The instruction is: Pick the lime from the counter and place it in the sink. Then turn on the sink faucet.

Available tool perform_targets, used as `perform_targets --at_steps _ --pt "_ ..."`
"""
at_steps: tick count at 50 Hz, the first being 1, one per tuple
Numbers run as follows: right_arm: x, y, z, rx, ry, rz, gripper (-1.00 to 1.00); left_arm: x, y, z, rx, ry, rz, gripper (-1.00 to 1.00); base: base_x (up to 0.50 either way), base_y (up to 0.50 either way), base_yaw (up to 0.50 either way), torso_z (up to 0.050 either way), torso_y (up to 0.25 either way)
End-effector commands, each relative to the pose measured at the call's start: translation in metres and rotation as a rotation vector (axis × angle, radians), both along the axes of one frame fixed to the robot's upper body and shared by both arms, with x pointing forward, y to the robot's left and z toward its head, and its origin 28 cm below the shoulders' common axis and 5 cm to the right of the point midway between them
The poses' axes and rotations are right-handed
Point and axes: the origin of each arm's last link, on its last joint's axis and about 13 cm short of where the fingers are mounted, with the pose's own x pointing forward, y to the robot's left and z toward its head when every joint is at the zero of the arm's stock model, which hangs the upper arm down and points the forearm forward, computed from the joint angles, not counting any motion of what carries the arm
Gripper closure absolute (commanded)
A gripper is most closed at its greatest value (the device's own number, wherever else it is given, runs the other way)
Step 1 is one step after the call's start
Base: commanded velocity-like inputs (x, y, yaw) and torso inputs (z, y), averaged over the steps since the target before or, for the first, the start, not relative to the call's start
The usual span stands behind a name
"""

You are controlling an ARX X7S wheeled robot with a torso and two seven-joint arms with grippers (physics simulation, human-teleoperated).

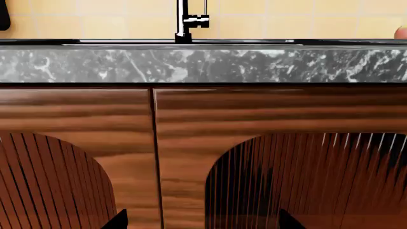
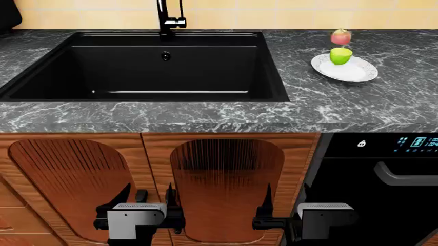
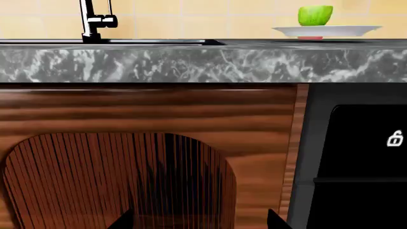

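Observation:
The lime [image 2: 341, 55] lies on a white plate [image 2: 356, 73] on the counter [image 2: 342, 102], right of the sink [image 2: 151, 66]; it also shows in the right wrist view [image 3: 315, 15]. The sink faucet [image 2: 169, 19] stands behind the basin and shows in the left wrist view [image 1: 188, 21] and the right wrist view [image 3: 95, 20]. My left gripper [image 2: 147, 197] and right gripper [image 2: 284, 197] are both open and empty, low in front of the cabinet doors, well below the counter. Their open fingertips [image 1: 117, 220] [image 3: 124, 220] show at the wrist views' edges.
A red-and-yellow fruit [image 2: 341, 36] sits behind the plate. Wooden cabinet doors [image 2: 226, 189] stand under the sink. A black oven [image 2: 383, 189] with a handle is at the lower right. A dark object [image 2: 8, 15] is at the far left by the tiled wall.

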Motion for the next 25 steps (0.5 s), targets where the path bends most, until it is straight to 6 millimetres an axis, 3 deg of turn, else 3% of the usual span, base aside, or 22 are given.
perform_targets --at_steps 1,12,14,17,19,21,25 --pt "-0.001 0.001 0.0 -0.013 0.0 0.002 -1.0 0.0 0.001 0.001 -0.012 -0.006 0.003 -1.0 0.0 0.0 0.0 0.0 0.0" --pt "-0.001 0.004 0.001 -0.035 0.003 0.013 -1.0 -0.004 0.001 0.002 -0.016 -0.028 -0.041 -1.0 0.0 0.0 0.0 0.0 0.0" --pt "-0.001 0.004 0.002 -0.029 0.001 0.014 -1.0 -0.005 0.0 -0.014 0.002 -0.027 -0.039 -1.0 0.0 0.0 0.0 0.0 0.0" --pt "-0.001 0.003 0.002 -0.033 0.003 0.007 -1.0 -0.004 0.001 -0.003 0.001 -0.023 -0.033 -1.0 0.0 0.0 0.0 0.0 0.0" --pt "-0.001 0.003 0.002 -0.033 0.004 0.004 -1.0 -0.004 0.001 -0.015 -0.002 -0.021 -0.032 -1.0 0.0 0.0 0.0 0.0 0.0" --pt "-0.001 0.003 0.002 -0.031 0.001 0.001 -1.0 -0.004 0.001 -0.006 -0.001 -0.024 -0.03 -1.0 0.0 0.0 0.0 0.0 0.0" --pt "-0.001 0.003 0.002 -0.032 -0.006 -0.006 -1.0 -0.003 0.001 -0.017 -0.003 -0.02 -0.019 -1.0 0.0 0.0 0.0 0.0 0.0"
